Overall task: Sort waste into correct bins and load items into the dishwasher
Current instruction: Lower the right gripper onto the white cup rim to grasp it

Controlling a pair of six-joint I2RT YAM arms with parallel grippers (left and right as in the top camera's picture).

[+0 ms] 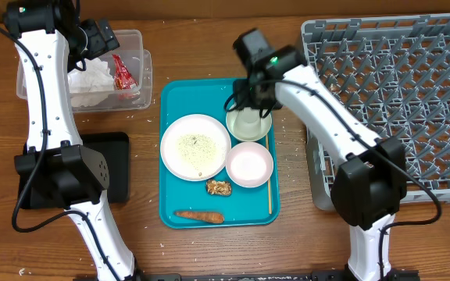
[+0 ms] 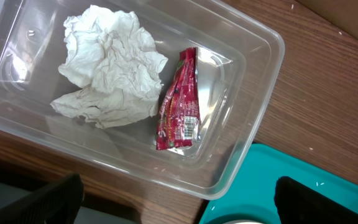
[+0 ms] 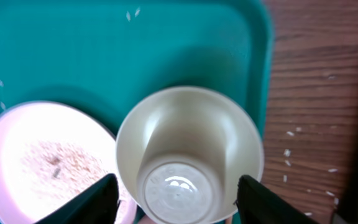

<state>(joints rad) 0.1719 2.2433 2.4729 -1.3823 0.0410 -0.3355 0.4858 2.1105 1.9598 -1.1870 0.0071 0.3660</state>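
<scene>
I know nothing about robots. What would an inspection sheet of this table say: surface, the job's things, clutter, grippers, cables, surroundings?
Surface: wooden table, rice grains scattered beside the teal tray.
Job's things: tray holds plate, pink bowl, cup, carrot, food scrap, chopstick; clear bin holds crumpled tissue and red wrapper; grey dish rack.
Clutter: black flat object left of the tray.
Grippers: left gripper open above the clear bin, holding nothing; right gripper at the cup, grip unclear.
Cables: black cables run along both arms.
Surroundings: nothing seen.
</scene>
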